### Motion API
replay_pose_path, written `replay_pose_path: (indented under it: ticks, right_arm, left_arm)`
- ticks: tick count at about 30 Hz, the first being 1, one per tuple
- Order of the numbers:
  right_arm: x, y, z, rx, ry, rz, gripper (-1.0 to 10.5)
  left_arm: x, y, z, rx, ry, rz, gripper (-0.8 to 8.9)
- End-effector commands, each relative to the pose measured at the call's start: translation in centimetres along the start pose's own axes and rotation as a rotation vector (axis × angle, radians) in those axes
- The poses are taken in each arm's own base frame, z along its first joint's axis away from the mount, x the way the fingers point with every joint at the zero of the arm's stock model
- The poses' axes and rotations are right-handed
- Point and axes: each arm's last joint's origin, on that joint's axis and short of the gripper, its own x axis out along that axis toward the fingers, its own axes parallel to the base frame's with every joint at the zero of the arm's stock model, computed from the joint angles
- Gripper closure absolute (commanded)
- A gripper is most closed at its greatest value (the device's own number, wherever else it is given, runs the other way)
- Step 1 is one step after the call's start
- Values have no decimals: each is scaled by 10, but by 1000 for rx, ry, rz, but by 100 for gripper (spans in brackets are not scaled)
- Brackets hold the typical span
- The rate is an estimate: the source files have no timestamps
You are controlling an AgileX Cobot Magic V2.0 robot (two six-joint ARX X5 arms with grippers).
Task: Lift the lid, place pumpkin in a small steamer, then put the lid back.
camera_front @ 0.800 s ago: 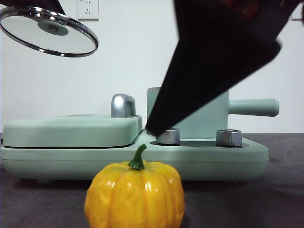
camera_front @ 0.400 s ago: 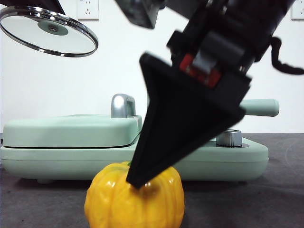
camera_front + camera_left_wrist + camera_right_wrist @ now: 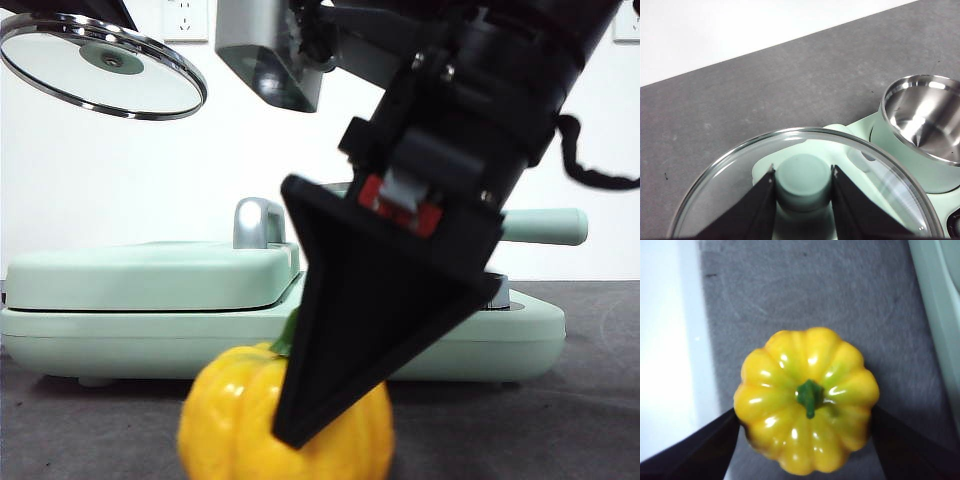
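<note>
Dark grey table (image 3: pixel 805 295) under a white wall carries the pumpkin (image 3: pixel 806 399), half hidden by the right gripper (image 3: pixel 805 440), whose jaws flank it, spread wide. Left gripper (image 3: pixel 802 187) holds the lid (image 3: pixel 103 65) aloft by its knob, away from the open steamer (image 3: pixel 920 132).

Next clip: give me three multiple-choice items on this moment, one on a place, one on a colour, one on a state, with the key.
1. Where is the lid?
A. On the small steamer
B. Held in the air by the left gripper
C. Flat on the table

2. What colour is the pumpkin stem?
A. Green
B. Brown
C. Yellow

3. How is the right gripper?
A. Shut above the pumpkin
B. Open, jaws either side of the pumpkin
C. Inside the small steamer

Key: B, jaws clamp its knob aloft; A, right wrist view shows green; B, a jaw flanks each side.
</note>
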Motion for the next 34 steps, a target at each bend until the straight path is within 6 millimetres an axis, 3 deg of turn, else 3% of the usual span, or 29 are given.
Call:
replay_pose_path:
  ticks: [1, 13, 23, 34]
  right_arm:
    - [-12, 5, 7, 76, 2, 8, 609]
    - [-100, 8, 30, 422, -7, -124, 610]
    - [-167, -13, 48, 605, -47, -194, 665]
    - [-198, -60, 69, 592, -113, -321, 665]
  left_arm:
    - [-4, 0, 8, 1, -47, 1, 803]
    - [-4, 0, 8, 2, -48, 1, 803]
    - [-4, 0, 8, 2, -48, 1, 803]
    - [-4, 0, 8, 2, -48, 1, 803]
